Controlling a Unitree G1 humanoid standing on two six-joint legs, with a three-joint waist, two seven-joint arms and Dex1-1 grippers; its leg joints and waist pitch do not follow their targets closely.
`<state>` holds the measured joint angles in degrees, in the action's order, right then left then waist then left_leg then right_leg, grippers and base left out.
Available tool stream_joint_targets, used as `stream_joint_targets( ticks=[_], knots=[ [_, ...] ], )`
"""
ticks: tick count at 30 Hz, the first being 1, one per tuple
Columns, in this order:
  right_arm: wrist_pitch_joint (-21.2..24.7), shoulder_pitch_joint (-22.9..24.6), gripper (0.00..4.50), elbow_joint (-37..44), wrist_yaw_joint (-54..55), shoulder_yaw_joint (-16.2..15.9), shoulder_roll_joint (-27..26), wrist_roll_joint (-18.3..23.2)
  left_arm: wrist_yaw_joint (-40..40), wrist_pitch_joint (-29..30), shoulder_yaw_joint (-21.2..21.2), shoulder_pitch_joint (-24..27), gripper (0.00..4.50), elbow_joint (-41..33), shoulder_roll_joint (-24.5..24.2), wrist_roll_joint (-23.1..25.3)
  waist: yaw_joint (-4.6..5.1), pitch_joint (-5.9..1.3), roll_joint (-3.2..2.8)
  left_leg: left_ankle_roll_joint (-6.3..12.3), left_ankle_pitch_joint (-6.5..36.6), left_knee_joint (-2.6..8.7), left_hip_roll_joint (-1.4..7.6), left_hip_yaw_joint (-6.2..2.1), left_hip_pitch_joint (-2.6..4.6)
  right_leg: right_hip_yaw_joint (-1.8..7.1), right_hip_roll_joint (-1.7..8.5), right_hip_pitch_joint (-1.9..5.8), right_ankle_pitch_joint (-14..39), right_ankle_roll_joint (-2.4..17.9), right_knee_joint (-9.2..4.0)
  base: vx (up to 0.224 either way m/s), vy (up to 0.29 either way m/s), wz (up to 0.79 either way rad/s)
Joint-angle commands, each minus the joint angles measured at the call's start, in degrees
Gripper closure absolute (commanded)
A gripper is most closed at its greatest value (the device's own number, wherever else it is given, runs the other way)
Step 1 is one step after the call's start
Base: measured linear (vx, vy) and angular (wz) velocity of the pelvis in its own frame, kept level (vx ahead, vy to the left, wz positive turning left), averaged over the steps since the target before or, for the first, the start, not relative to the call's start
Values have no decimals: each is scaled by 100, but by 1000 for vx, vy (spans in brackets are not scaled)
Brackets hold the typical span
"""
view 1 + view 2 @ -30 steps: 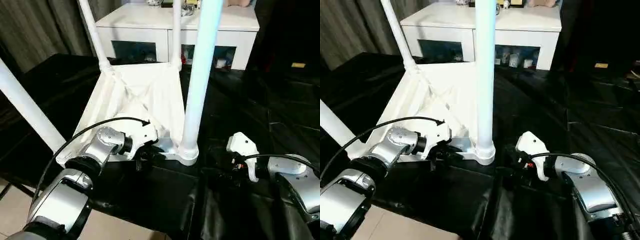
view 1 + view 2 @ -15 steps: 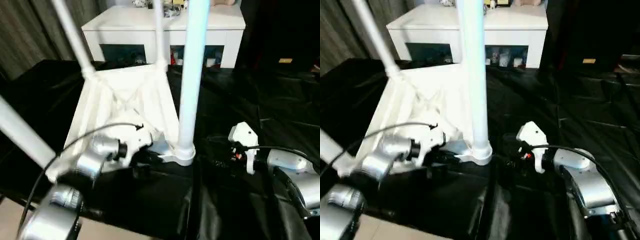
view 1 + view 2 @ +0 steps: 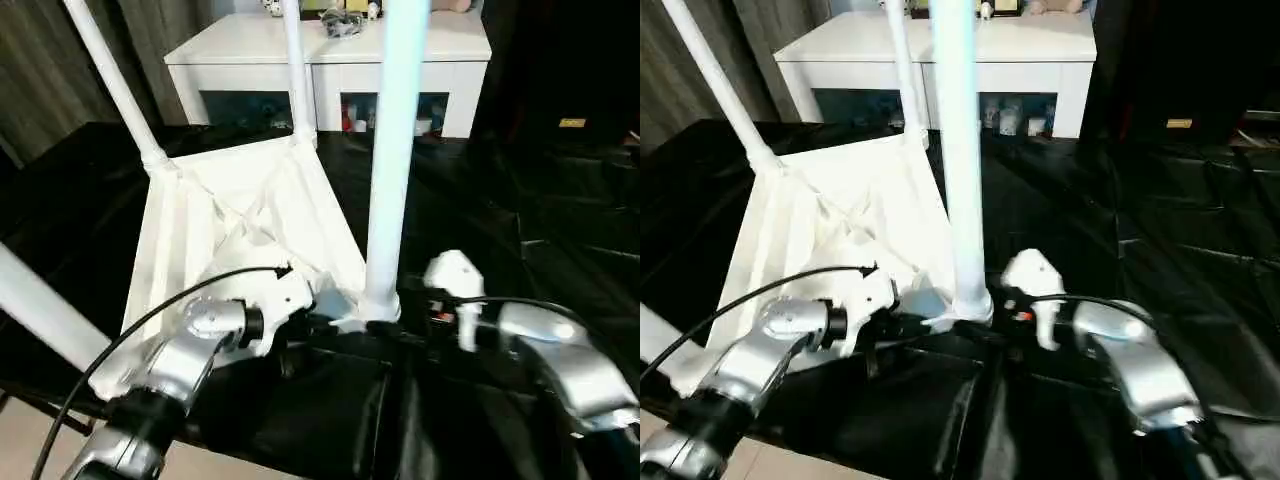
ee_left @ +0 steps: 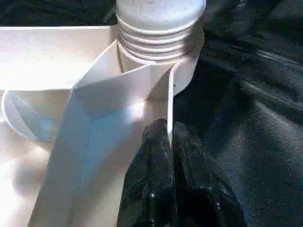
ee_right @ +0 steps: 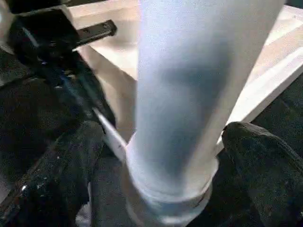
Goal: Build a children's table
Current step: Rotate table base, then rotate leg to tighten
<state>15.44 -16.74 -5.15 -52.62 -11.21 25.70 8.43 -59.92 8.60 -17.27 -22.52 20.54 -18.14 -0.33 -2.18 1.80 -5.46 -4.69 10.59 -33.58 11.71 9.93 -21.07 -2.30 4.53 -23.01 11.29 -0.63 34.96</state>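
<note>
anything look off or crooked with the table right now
Nothing looks broken. The table lies upside down on the black sheet, legs up. The left tool pinches its rim; the right tool stands open around the near leg.

The children's table (image 3: 240, 215) lies upside down on the desk (image 3: 520, 230), its top flat against the surface and its legs rising upward. One leg (image 3: 395, 150) stands at the near right corner, another at the far right corner (image 3: 293, 70), a third at the far left corner (image 3: 115, 90), and a fourth crosses the near left (image 3: 45, 310). The left claw (image 4: 170, 142) sits at the near edge of the top, pinching its rim just left of the near right leg. The right claw (image 5: 161, 156) sits right of that leg, one finger (image 5: 61, 179) on each side of its base. A cabinet (image 3: 330, 60) stands behind the desk, at the far side.
</note>
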Motion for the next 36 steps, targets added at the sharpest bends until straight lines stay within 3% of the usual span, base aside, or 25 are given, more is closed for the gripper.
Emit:
stream_joint_targets(
  ticks=[1,17,26,33,36],
  knots=[
    [-48,-115,3,-86,40,-80,-33,-93,-74,133,-69,152,450,100,-56,-103,-46,-280,199,431,1028,361,66,-4,-25,160,255,260,1325,1085,-466,0,0,0],
    [-119,-218,3,-379,-162,-128,35,-81,-248,361,-69,84,450,-72,-236,-72,-33,-293,221,422,1032,347,62,0,-22,158,248,291,1025,1231,-437,0,0,0],
    [-193,-362,81,-656,-267,-173,-85,-63,-349,392,-91,56,450,-75,-288,-86,-35,-293,236,433,1027,343,69,1,-11,156,249,294,902,1336,-420,0,0,0],
    [-259,-418,130,-768,-397,-190,-145,-2,-428,452,-112,94,450,-148,-327,-116,-43,-294,293,465,943,335,70,8,-17,159,251,302,825,1349,-402,0,0,0],
    [-245,-403,152,-794,-433,-169,-175,54,-459,479,-122,129,450,-184,-358,-127,-48,-296,284,481,907,336,72,3,-14,158,255,302,788,1364,-390,0,0,0]
  ],
)
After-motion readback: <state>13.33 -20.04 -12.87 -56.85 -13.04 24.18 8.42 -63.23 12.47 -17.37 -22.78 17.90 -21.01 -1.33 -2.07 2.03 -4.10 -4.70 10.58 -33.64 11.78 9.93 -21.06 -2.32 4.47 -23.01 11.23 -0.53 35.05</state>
